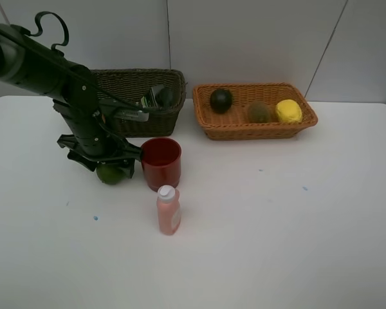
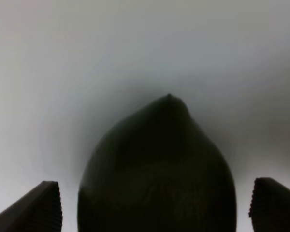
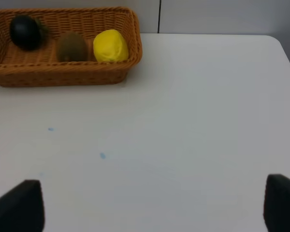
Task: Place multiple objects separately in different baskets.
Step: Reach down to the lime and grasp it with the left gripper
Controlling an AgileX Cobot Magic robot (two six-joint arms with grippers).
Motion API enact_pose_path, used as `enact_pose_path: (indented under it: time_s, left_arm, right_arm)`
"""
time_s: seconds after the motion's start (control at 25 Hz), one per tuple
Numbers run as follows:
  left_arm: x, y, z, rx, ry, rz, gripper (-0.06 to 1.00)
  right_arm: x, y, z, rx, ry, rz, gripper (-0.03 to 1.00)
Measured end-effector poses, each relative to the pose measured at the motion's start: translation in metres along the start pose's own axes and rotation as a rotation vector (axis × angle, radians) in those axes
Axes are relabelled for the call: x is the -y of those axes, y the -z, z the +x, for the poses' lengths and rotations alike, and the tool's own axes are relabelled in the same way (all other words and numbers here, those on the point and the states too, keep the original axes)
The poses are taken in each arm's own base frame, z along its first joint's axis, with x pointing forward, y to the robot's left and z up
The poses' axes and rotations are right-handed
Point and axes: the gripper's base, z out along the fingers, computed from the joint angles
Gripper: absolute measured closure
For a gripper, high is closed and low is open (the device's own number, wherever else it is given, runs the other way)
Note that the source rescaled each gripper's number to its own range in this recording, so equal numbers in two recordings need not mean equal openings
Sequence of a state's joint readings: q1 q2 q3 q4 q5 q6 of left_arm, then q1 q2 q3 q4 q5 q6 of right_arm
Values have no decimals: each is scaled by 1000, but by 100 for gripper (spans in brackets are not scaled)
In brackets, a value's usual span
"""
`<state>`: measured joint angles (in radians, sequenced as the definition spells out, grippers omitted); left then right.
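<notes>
Exterior high view: the left gripper point(image 1: 107, 163) stands low over the green lime point(image 1: 109, 174) on the white table point(image 1: 276, 244), just left of the red cup point(image 1: 161, 163), and the left wrist view shows its jaws spread, one on each side of the lime without touching it. The right gripper point(image 3: 154, 208) has its jaws wide apart above the table. The dark round fruit point(image 1: 221, 100), brown kiwi point(image 1: 258, 112) and yellow lemon point(image 1: 288, 111) lie in the orange-tan basket point(image 1: 244, 132) at the far right, beside the dark basket point(image 1: 151, 122).

My left gripper point(image 1: 107, 165) covers most of the green lime point(image 1: 109, 175); close up it is a dark blur. The contents of the dark basket point(image 1: 174, 119) are too murky to identify.
</notes>
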<state>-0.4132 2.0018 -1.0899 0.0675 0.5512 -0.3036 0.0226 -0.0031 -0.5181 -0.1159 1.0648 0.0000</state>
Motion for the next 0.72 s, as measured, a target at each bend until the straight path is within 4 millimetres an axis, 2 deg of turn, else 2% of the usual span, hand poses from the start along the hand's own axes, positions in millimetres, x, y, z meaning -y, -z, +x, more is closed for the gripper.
enact_pose_path:
  time_s: [0.24, 0.32, 0.4, 0.72]
  left_arm:
    - [0, 0, 0, 4, 0, 1, 0]
    - [0, 0, 0, 4, 0, 1, 8]
    - [0, 0, 0, 4, -1, 1, 20]
    - [-1, 0, 2, -18, -3, -7, 20]
  right_arm:
    - [0, 0, 0, 0, 0, 0, -2]
    - [0, 0, 0, 0, 0, 0, -2]
    - [0, 0, 0, 0, 0, 0, -2]
    - [0, 0, 0, 0, 0, 0, -2]
